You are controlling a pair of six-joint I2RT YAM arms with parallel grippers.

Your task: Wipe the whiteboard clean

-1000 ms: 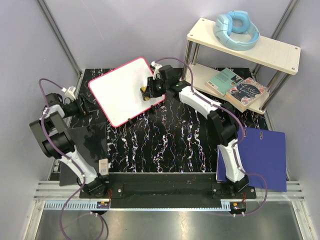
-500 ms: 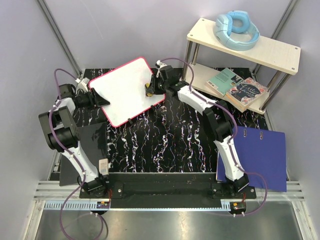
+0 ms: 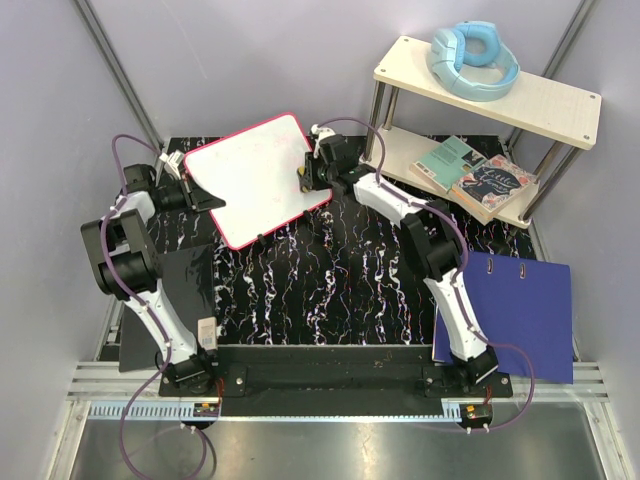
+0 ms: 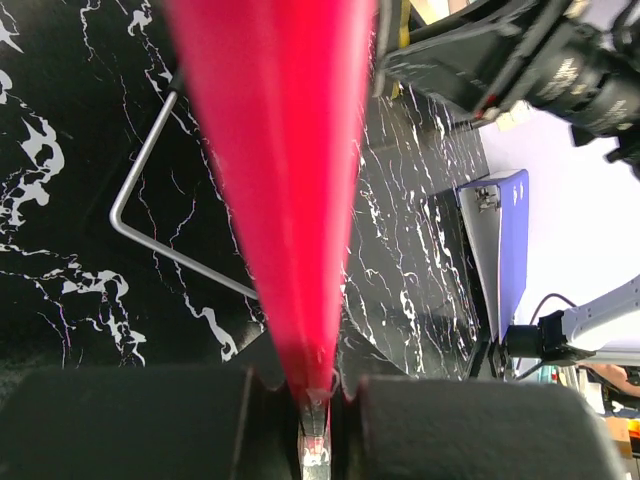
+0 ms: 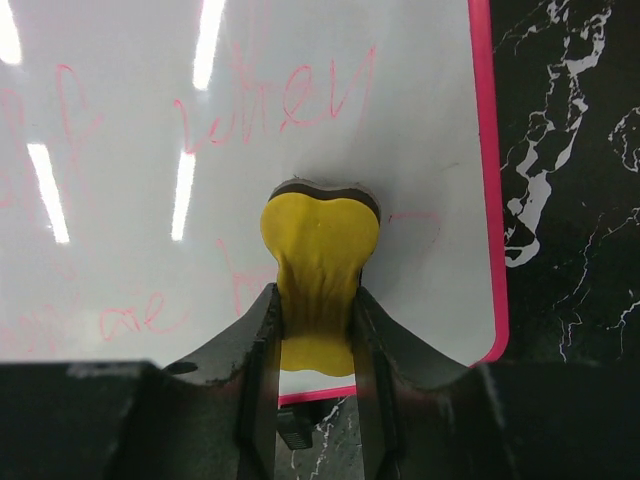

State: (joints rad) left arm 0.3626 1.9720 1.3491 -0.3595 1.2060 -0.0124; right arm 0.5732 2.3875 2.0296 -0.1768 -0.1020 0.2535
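Observation:
The whiteboard [image 3: 255, 178] with its red-pink rim stands tilted at the back left of the table, faint pink writing on its face [image 5: 250, 150]. My left gripper [image 3: 196, 194] is shut on the board's left edge; in the left wrist view the red rim [image 4: 285, 200] runs up from between the fingers [image 4: 316, 420]. My right gripper [image 3: 304, 177] is at the board's right side, shut on a yellow eraser [image 5: 318, 260] whose dark pad presses against the white face near the lower right corner.
A metal wire stand [image 4: 150, 215] sits behind the board. A two-tier shelf [image 3: 480, 110] at the back right carries blue headphones [image 3: 472, 58] and books [image 3: 475, 175]. A blue folder [image 3: 525, 315] lies at the right, a black flat panel [image 3: 165, 305] at the left.
My left arm has swung in from the left, and its gripper has closed on the board's left edge. The board has turned slightly. My right gripper with the eraser has shifted toward the board's right edge.

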